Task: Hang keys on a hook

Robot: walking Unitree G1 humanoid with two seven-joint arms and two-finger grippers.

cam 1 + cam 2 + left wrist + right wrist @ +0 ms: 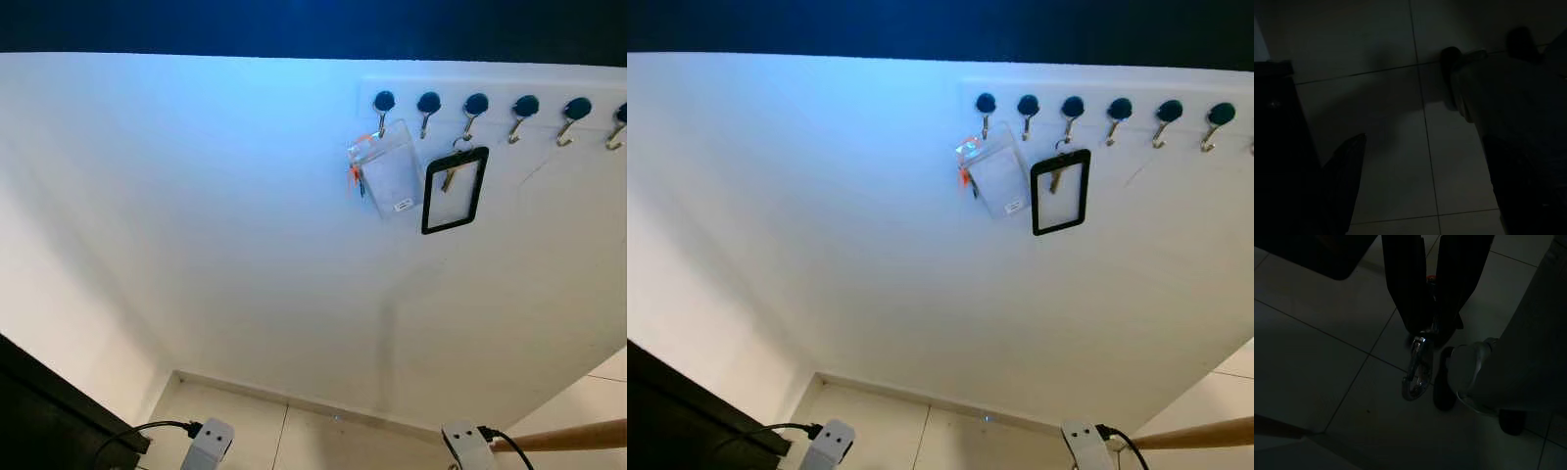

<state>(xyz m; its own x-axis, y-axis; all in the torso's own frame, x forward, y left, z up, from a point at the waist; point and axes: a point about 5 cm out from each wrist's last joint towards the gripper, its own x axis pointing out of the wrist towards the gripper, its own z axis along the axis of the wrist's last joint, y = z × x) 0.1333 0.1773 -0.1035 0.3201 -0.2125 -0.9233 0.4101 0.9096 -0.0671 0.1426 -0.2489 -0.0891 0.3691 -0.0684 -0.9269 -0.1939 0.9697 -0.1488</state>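
A row of several metal hooks with dark round knobs (526, 106) runs along a white rail high on the white wall (245, 215). A clear card holder (386, 170) hangs from the first hook and a black-framed card holder (455, 190) from the third. Well above the floor, my right gripper (1430, 330) is shut on a key ring whose silver carabiner (1415, 372) sticks out past the fingertips, with a bit of red behind it. In the dark left wrist view, my left gripper (1425, 142) hangs open with nothing between its fingers.
Both wrists (208, 443) show at the bottom edge, far below the hooks. A dark piece of furniture (49, 411) stands at the lower left and a wooden pole (573, 435) at the lower right. Pale floor tiles (1312, 362) and a person's feet (1464, 372) lie beneath.
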